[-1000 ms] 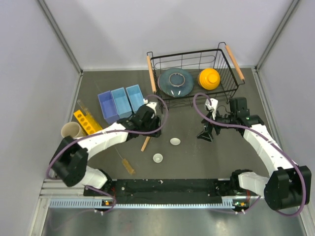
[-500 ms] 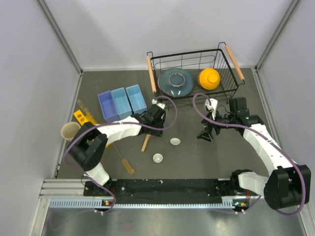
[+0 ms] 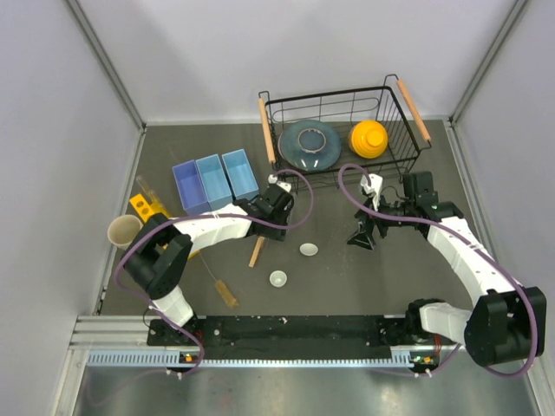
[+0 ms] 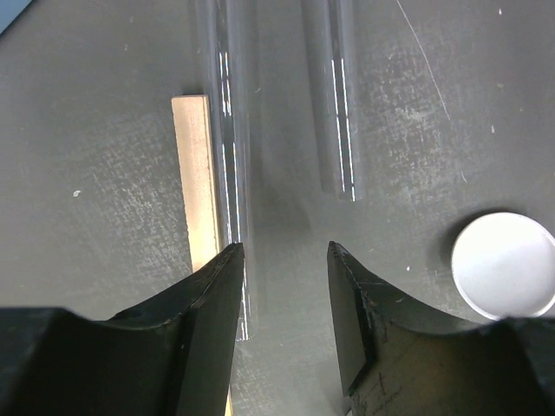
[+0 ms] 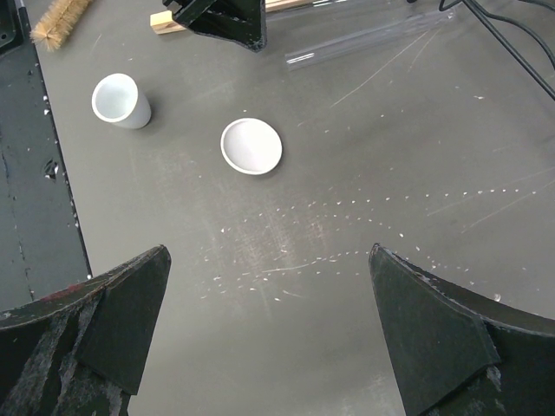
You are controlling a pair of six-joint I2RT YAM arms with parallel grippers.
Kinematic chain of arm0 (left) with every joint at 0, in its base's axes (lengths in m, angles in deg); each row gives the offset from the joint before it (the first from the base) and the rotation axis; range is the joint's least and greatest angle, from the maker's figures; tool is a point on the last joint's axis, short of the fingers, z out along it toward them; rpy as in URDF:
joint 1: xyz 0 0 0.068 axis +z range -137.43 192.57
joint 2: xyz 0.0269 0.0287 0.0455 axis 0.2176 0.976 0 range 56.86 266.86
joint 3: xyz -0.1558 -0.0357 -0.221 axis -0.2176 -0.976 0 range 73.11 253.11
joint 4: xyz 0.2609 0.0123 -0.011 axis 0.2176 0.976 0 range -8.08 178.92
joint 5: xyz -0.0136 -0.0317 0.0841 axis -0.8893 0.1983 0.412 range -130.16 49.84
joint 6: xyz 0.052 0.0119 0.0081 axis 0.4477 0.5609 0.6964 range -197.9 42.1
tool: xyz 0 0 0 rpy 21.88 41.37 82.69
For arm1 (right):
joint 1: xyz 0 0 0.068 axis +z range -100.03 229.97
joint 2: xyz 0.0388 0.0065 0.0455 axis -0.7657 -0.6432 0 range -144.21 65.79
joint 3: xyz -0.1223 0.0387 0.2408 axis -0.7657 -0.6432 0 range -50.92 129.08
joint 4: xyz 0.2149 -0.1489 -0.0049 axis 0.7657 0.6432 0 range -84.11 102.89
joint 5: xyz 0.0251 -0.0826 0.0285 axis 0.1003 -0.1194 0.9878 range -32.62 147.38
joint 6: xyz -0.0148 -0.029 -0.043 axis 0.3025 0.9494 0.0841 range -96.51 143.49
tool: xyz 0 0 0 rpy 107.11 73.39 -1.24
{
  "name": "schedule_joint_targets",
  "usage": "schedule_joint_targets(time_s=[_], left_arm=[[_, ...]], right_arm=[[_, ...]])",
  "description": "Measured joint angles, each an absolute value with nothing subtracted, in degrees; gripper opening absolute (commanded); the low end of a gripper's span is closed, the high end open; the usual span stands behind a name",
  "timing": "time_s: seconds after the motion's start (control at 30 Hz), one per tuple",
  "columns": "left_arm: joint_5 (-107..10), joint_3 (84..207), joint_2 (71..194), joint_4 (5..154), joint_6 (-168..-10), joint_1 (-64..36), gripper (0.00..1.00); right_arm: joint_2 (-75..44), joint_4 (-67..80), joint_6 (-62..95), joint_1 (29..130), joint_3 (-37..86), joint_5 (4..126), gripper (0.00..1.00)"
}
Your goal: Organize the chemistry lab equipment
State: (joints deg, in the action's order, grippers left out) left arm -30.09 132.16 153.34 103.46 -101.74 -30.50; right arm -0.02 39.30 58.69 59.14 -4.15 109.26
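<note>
My left gripper (image 3: 270, 221) is open and empty, low over the table. In the left wrist view (image 4: 284, 251) its left fingertip sits over the near end of a clear rod (image 4: 230, 130) lying beside the tan wooden stick (image 4: 195, 182). A second clear rod (image 4: 338, 113) lies to the right, and a white round dish (image 4: 503, 264) at the far right. My right gripper (image 3: 362, 236) is open wide and empty (image 5: 269, 251). Ahead of it lie a flat white dish (image 5: 251, 145), a small white cup-like dish (image 5: 121, 100) and the amber-bristled brush (image 5: 61, 22). The top view shows the stick (image 3: 257, 251), the dishes (image 3: 308, 250) (image 3: 277, 278) and the brush (image 3: 224, 290).
A black wire basket (image 3: 270, 130) at the back holds a blue-grey plate (image 3: 309, 144) and a yellow bowl (image 3: 368, 139). Three light-blue bins (image 3: 212, 182) stand left of it. A yellow rack (image 3: 149, 215) and a tan cup (image 3: 125, 230) are at the far left.
My left gripper has come down over the stick's far end, and the arm's elbow has drawn in. The right arm has not moved.
</note>
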Motion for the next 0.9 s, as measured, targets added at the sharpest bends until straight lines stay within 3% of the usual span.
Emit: schedule_joint_targets(time_s=[0.53, 0.9], left_arm=[[-27.14, 133.88, 154.0, 106.43, -101.72, -30.52, 0.5], [-27.21, 134.08, 156.01, 107.15, -101.78, -30.56, 0.4]], right_arm=[[-0.28, 39.3, 59.06, 59.14, -4.15, 109.08, 0.99], [-0.3, 39.3, 59.12, 59.14, -4.18, 109.04, 0.99]])
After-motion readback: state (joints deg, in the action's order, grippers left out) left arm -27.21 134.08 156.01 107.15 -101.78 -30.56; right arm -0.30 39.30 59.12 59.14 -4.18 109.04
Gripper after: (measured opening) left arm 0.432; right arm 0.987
